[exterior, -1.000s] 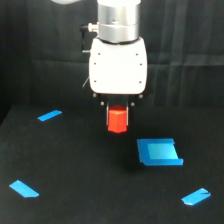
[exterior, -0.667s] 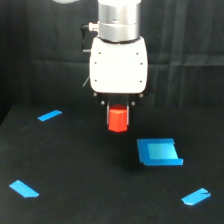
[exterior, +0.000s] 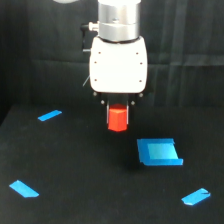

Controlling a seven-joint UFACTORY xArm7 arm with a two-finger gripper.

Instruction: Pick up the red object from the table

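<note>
The red object [exterior: 118, 118] is a small red-orange block held between the dark fingers under my white gripper body. My gripper [exterior: 118, 116] is shut on it and holds it clear above the black table [exterior: 90, 180], near the middle of the exterior view. Nearly the whole block shows between the fingers; its bottom end sticks out below the fingertips.
A blue square tray [exterior: 158, 151] lies on the table just to the exterior view's right of the block. Blue tape strips lie at the left back [exterior: 49, 115], the left front [exterior: 23, 188] and the right front [exterior: 195, 196]. A black curtain hangs behind.
The gripper has risen a little with the red block in it. The tray and tape strips have not moved.
</note>
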